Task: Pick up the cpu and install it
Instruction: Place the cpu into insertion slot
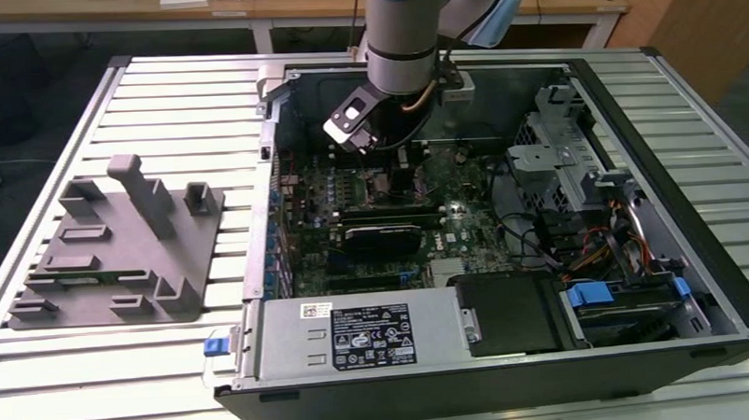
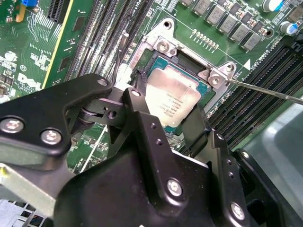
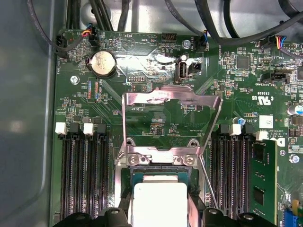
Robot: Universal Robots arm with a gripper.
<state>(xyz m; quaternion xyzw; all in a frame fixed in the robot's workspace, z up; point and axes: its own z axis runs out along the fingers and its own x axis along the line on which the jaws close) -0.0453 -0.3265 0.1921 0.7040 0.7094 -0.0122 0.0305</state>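
Inside the computer case (image 1: 495, 84), the cpu (image 2: 173, 101) sits in the open socket (image 2: 163, 45); fingers (image 2: 135, 118) clamp its sides.

Small grey print stands on the cpu (image 2: 173, 97) top, white lettering on the green motherboard (image 3: 142, 71), printed stickers on the power supply (image 1: 354, 334).

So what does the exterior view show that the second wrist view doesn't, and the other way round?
Exterior view: the whole open case on the slatted table, the grey fixture at the exterior view's left, and the arm reaching down into the case. Second wrist view: the cpu close up at the open socket, the gripper right at it, and a thin lever beside the socket. Both: the green motherboard.
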